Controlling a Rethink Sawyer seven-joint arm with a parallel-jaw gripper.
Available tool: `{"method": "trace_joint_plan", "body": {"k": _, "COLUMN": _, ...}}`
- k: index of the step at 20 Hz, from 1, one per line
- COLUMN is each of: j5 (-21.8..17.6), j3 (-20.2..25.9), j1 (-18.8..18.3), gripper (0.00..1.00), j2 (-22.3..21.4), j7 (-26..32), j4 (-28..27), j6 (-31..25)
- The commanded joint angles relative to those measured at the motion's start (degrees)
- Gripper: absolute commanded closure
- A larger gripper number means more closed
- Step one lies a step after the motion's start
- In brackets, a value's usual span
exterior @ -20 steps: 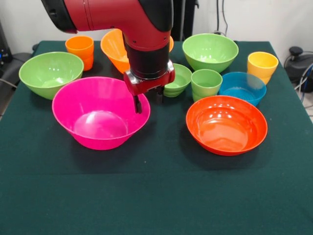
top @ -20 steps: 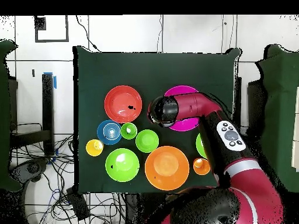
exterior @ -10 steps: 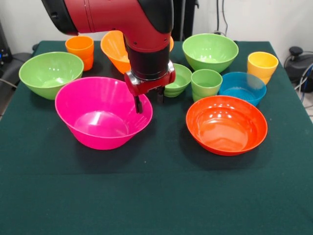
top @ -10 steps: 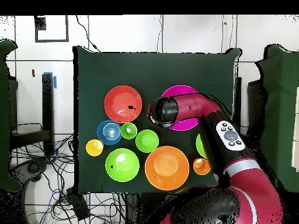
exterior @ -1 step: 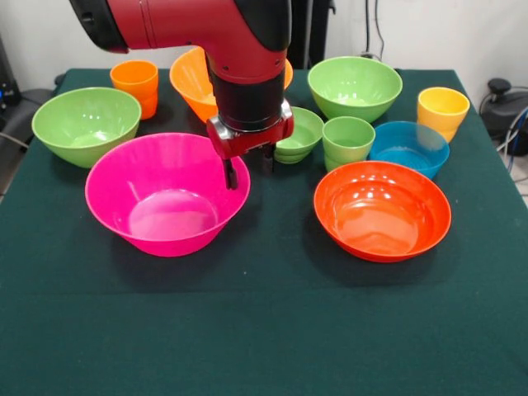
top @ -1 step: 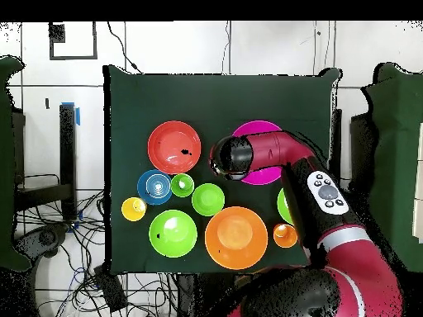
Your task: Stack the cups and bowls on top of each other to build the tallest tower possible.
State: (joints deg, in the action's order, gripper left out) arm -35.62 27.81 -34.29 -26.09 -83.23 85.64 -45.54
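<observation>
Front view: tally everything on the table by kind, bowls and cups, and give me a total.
Bowls: 7 (pink, light green, light green, orange, small green, blue, red-orange)
Cups: 3 (orange, green, yellow)
Total: 10

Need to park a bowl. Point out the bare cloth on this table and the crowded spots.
Free: the wide near strip of table in front of the pink bowl and red-orange bowl. Crowded: the far half, where the blue bowl and green cup sit close together.
</observation>
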Motion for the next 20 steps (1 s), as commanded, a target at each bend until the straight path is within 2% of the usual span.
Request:
{"method": "trace_joint_plan", "body": {"k": 1, "j5": -4.9, "j3": -1.7, "j1": 2.2, "gripper": 0.0, "j2": -0.3, "j7": 2.7, "j4": 2.5, "j6": 2.4}}
{"method": "trace_joint_plan", "body": {"k": 20, "j5": -5.5, "j3": -1.5, "j1": 2.5, "gripper": 0.0, "j2": 0.7, "j7": 3.3, "j4": 1.1, "j6": 2.9}}
